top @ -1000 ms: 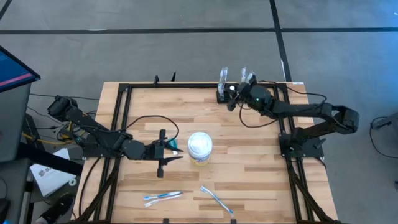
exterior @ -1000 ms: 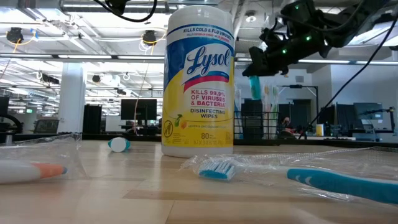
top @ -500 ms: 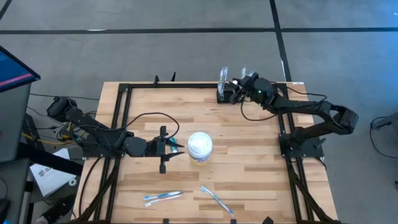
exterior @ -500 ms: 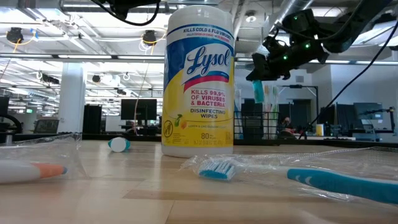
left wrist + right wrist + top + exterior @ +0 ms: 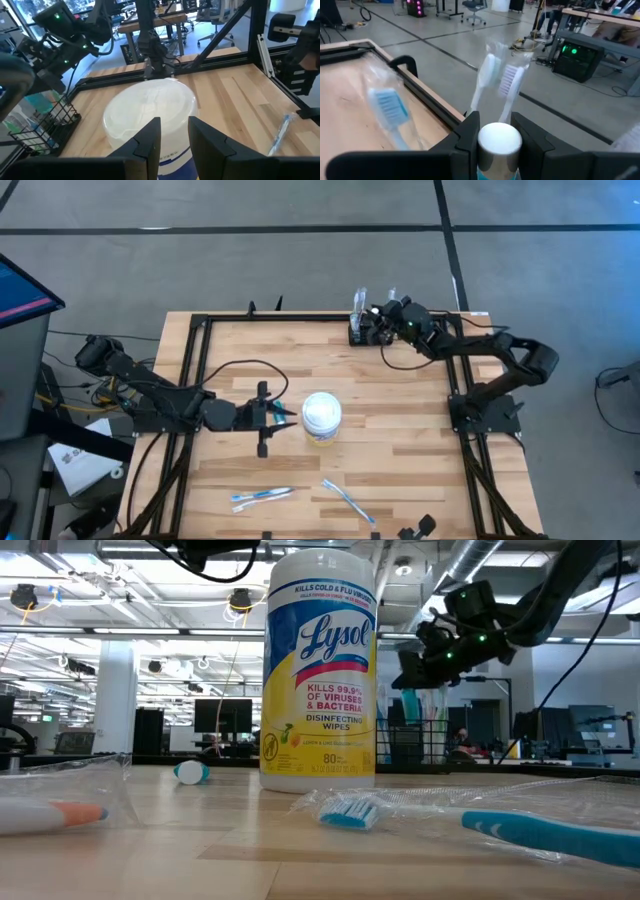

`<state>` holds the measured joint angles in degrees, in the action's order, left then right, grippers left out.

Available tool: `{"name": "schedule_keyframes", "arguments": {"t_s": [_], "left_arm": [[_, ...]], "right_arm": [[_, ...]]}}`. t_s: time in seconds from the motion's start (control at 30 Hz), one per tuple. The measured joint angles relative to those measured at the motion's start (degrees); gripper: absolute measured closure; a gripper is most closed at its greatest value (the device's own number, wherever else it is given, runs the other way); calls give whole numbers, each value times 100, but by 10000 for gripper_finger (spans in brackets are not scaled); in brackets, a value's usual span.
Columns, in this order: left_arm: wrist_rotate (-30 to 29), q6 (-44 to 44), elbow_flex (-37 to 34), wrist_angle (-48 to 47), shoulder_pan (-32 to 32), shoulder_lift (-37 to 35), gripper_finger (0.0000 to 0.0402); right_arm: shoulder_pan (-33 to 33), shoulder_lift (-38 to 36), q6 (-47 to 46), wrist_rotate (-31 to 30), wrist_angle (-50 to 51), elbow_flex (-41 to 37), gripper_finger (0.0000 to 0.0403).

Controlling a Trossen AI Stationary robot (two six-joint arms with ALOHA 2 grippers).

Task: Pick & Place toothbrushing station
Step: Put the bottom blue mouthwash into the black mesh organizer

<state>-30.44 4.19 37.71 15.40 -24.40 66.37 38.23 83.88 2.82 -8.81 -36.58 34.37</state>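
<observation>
The toothbrushing station (image 5: 357, 332), a small black wire rack, stands at the table's far edge; it also shows in the left wrist view (image 5: 45, 131) and the low view (image 5: 415, 745). Wrapped toothbrushes (image 5: 487, 75) stand upright in it. My right gripper (image 5: 376, 326) hovers right over the station, shut on a teal tube with a white round cap (image 5: 499, 137). My left gripper (image 5: 288, 416) waits open just left of the white Lysol tub (image 5: 322, 417), a narrow gap between its fingers (image 5: 150, 137) and nothing in it. My right gripper pinches the tube just under its white cap (image 5: 499, 150), one finger on either side. The fingers come from the table's right, nearly level and slanting a little down. The tube hangs upright below them, its teal lower part (image 5: 408, 705) down among the station's wires.
Two toothbrushes in clear wrappers (image 5: 262, 496) (image 5: 348, 500) lie near the table's front edge. The Lysol tub (image 5: 318, 665) stands mid-table. Black frame rails (image 5: 195, 380) run along the table's left, right and far sides.
My right gripper has moved a little toward the table's far side and sunk over the station, still shut on the teal tube, which now hangs lower among the rack's wires.
</observation>
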Motion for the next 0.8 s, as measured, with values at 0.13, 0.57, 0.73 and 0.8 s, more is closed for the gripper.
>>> {"name": "schedule_keyframes", "arguments": {"t_s": [0.13, 0.57, 0.73, 0.8], "left_arm": [[0, 3, 0, 0, 33, 0, 309], [3, 6, 0, -5, 136, 0, 309], [6, 4, -140, -6, 188, 2, 309], [24, -6, -186, 61, 236, 4, 309]], "right_arm": [[103, 102, -1, 21, -46, 0, 320], [324, 172, -138, 337, -31, 0, 320], [317, 172, -204, 337, -127, -115, 320], [325, 172, -275, 324, -428, -318, 320]]}}
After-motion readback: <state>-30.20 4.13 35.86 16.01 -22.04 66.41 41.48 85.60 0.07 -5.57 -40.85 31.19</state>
